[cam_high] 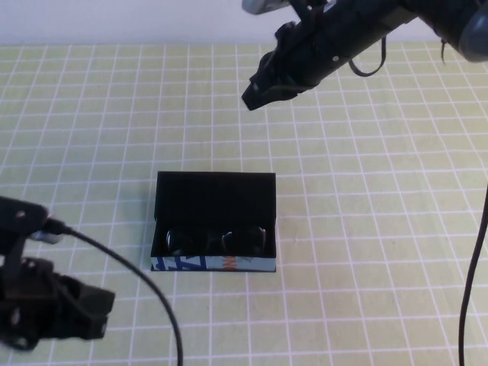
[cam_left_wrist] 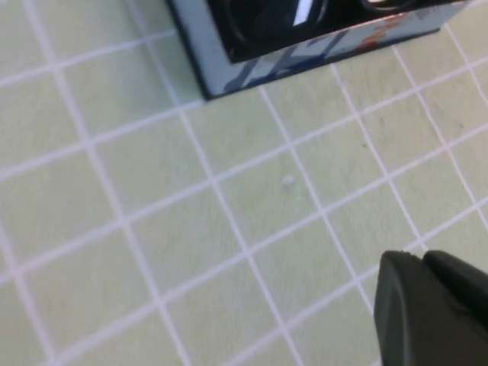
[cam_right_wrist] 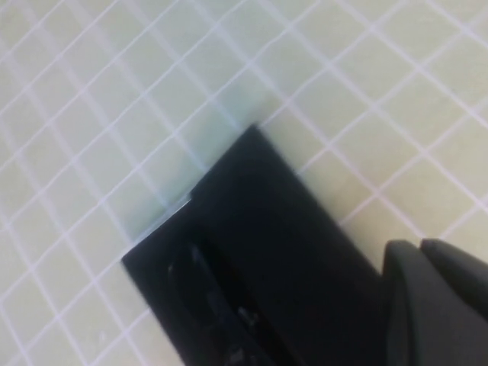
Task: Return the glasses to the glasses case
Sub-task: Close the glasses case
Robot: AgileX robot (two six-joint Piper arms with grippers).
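The glasses (cam_high: 217,241) lie inside the open glasses case (cam_high: 214,200) on the green-gridded desk (cam_high: 366,229), lid flat behind them. The right claw (cam_high: 255,95) hangs in the air beyond the case, well clear of it, fingers pressed together and holding nothing. The left claw (cam_high: 95,309) (in the air, above the desk) sits to the near left of the case, closed and empty.
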